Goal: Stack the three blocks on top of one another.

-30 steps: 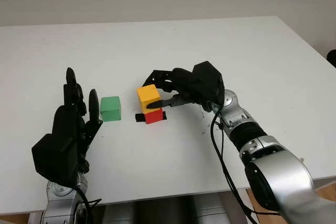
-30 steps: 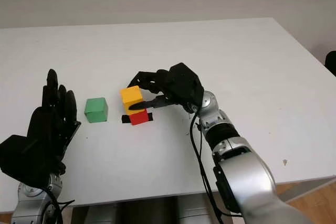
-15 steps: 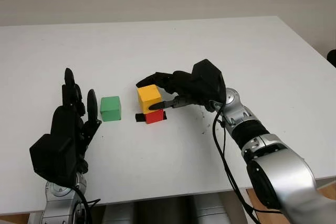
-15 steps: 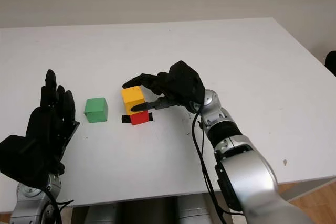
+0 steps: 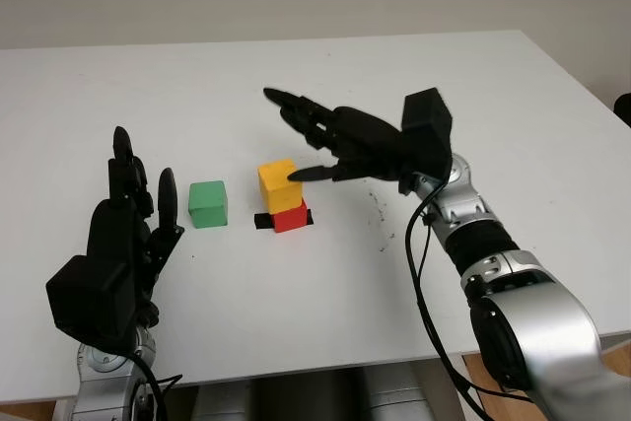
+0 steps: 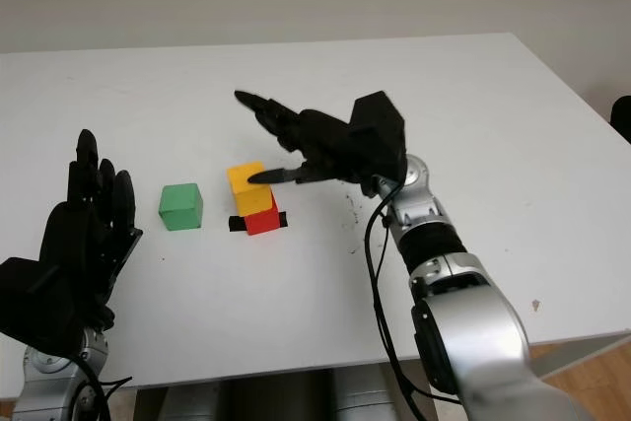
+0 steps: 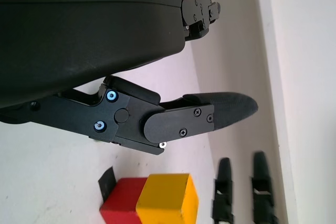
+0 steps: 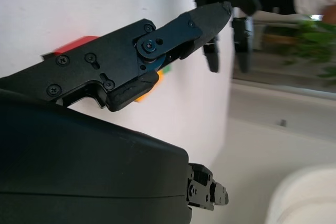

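Sitting on red block, yellow block w/ open right hand above, green block beside open left hand.

**Table layout: positions of blocks and hands**

The yellow cube block sits on the red cube block at the frame's centre, on the white table. A black tape strip lies under the red block and sticks out to its left. The green cube block stands alone on the table, left of the stack and apart from it. The black right hand is open, up and to the right of the stack. The black left hand is open at lower left, near the green block.
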You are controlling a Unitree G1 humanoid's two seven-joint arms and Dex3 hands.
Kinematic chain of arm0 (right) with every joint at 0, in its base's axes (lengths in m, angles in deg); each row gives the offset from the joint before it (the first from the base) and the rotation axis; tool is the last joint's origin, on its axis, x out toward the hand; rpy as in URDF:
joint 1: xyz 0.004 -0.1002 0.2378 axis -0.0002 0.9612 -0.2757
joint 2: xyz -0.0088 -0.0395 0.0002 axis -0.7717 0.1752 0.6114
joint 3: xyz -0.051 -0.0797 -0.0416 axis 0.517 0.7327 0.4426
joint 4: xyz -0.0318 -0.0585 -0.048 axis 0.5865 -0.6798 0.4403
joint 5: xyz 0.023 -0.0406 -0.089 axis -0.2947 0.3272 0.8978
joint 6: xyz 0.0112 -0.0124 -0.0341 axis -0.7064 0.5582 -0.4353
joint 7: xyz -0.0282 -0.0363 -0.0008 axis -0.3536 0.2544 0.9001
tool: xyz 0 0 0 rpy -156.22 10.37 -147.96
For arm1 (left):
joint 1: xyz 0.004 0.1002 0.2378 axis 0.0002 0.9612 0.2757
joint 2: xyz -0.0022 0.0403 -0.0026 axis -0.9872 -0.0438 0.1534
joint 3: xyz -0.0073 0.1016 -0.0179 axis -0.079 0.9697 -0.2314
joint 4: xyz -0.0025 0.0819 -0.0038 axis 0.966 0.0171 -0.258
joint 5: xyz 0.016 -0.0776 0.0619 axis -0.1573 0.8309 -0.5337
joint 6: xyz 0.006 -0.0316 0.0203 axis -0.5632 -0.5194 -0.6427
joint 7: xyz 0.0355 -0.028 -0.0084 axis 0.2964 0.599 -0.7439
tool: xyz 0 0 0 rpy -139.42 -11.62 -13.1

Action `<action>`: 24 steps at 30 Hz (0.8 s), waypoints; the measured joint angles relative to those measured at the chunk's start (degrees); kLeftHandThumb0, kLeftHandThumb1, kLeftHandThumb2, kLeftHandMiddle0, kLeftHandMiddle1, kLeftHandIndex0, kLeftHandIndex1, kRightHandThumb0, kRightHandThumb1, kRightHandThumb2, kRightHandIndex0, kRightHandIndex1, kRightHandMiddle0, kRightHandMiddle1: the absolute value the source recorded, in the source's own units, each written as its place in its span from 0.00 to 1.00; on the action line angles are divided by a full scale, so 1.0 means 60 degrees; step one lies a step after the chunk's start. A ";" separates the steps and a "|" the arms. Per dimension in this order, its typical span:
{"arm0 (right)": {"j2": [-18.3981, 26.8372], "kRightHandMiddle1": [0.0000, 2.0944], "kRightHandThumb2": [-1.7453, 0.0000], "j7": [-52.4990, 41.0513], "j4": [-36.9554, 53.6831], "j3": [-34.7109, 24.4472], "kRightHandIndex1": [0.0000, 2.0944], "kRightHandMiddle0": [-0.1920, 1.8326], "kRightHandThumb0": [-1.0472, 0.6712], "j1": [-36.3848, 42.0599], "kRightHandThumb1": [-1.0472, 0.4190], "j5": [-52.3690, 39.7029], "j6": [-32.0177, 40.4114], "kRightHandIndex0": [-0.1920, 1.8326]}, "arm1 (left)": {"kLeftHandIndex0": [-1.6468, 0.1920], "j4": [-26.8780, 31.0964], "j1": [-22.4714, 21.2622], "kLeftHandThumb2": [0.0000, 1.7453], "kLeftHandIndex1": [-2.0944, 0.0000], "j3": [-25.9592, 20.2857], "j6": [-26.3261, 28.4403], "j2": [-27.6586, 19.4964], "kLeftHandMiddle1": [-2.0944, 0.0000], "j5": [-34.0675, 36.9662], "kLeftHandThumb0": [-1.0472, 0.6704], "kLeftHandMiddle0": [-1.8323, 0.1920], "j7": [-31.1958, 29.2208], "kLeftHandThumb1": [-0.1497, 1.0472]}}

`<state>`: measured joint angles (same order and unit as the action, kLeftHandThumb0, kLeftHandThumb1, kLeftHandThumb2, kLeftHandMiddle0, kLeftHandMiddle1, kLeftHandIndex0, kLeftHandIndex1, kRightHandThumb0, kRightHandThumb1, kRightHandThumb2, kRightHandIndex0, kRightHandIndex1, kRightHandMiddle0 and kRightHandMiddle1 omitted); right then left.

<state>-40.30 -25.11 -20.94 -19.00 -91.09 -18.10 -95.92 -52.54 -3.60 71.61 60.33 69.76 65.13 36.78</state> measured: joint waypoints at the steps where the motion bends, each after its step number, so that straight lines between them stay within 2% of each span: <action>1: 0.0069 0.00 0.97 -0.0007 0.0387 -0.0168 0.00 0.00 0.15 0.0083 0.10 -0.0263 0.0306 0.00 | 0.87 -0.0031 -0.0016 0.16 0.93 -0.0112 -0.0065 -0.0145 0.93 -0.0098 0.21 0.83 0.0029 1.00; 4: 0.0300 0.01 0.96 0.0237 0.1460 -0.0700 0.00 0.01 0.13 0.0410 0.09 -0.0967 0.1327 0.00 | 0.79 -0.0201 -0.0145 0.11 0.90 -0.0517 -0.0074 -0.0663 0.92 -0.0324 0.22 0.71 0.0070 1.00; 7: 0.0485 0.01 0.96 0.0482 0.2285 -0.1104 0.00 0.02 0.14 0.0810 0.08 -0.1486 0.2136 0.00 | 0.79 -0.0512 -0.0365 0.06 0.91 -0.0860 -0.0037 -0.1428 0.94 -0.0568 0.22 0.72 -0.0111 1.00; 11: 0.0687 0.01 0.96 0.0601 0.2867 -0.1273 0.00 0.01 0.14 0.1116 0.06 -0.1712 0.2561 0.00 | 0.85 -0.1024 -0.0642 0.03 0.95 -0.1028 0.0263 -0.2692 0.99 -0.0943 0.17 0.84 -0.0922 0.97; 16: 0.0838 0.02 0.96 0.0743 0.3033 -0.1278 0.00 0.02 0.16 0.1418 0.05 -0.1713 0.2621 0.00 | 0.90 -0.1768 -0.0976 0.03 0.98 -0.0695 0.0885 -0.4527 1.00 -0.2031 0.10 0.98 -0.2087 0.96; 24: 0.0856 0.02 0.97 0.0906 0.3007 -0.1406 0.00 0.03 0.16 0.1529 0.04 -0.1773 0.2621 0.00 | 0.87 -0.3324 -0.1799 0.02 0.97 0.0239 0.0696 -0.5310 1.00 -0.2537 0.08 1.00 -0.2864 0.90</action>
<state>-35.17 -19.67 -2.90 -27.43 -81.91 -28.75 -80.19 -72.49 -14.40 73.04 64.51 37.90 49.91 19.60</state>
